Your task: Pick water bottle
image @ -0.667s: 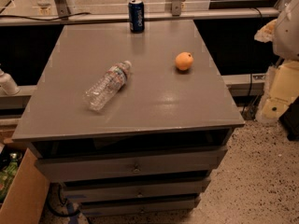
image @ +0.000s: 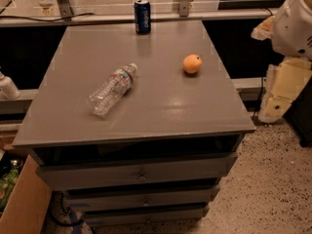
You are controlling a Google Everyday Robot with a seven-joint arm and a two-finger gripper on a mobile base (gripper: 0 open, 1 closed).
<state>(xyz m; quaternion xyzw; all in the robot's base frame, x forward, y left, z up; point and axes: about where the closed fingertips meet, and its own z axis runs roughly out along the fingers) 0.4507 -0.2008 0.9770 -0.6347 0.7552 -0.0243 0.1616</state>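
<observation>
From the single camera view, the water bottle (image: pixel 111 89) lies on its side on the grey table (image: pixel 165 113). It is in the left half, closer to the front left corner, with its white cap pointing toward the far edge. A blue can (image: pixel 142 15) stands upright at the middle of the far edge. An orange (image: pixel 192 64) sits in the right half, well apart from the bottle. The gripper (image: pixel 284 89) hangs beyond the right edge of the table, below the white arm (image: pixel 296 23) (open or closed, I cannot tell), and it holds nothing.
</observation>
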